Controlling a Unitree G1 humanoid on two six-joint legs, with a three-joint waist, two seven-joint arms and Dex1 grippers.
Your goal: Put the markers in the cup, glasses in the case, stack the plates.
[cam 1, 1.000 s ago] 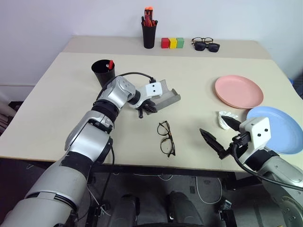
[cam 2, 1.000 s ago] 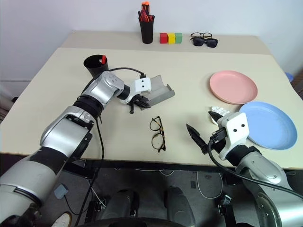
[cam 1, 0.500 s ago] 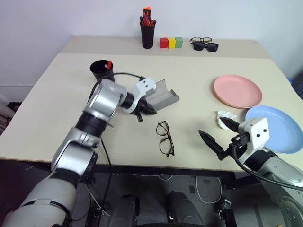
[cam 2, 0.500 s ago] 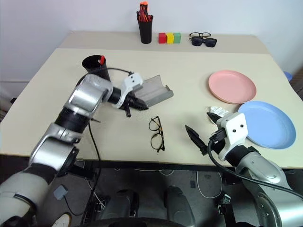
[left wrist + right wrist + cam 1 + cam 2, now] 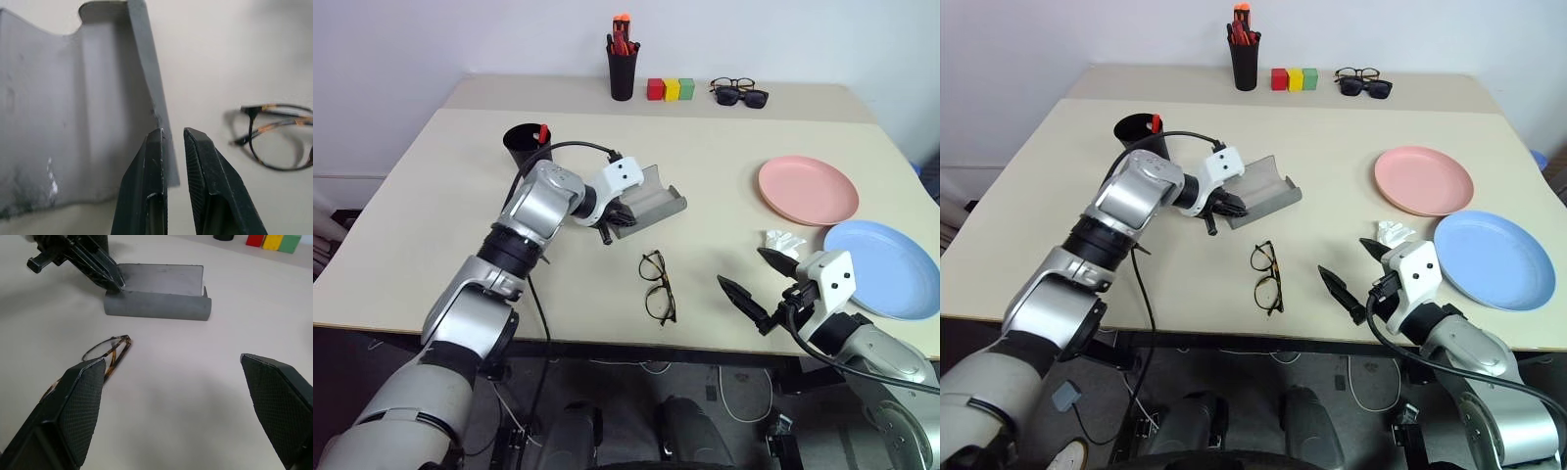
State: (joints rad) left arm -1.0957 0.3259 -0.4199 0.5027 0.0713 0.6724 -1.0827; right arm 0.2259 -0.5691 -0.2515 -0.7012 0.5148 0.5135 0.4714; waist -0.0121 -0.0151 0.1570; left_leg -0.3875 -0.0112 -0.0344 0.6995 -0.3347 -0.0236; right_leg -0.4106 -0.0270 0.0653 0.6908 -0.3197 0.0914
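Office or lab: plain beige table [image 5: 431, 196], bare white wall [image 5: 460, 34].

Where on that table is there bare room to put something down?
Bare table lies between the cup and the pink plate, and left of the case. It is crowded near the glasses, between both grippers.

Table [image 5: 431, 196]: cup [image 5: 526, 147] at rear left, case [image 5: 646, 199] centre, glasses [image 5: 657, 285] in front of the case, plates [image 5: 807, 189] side by side at right
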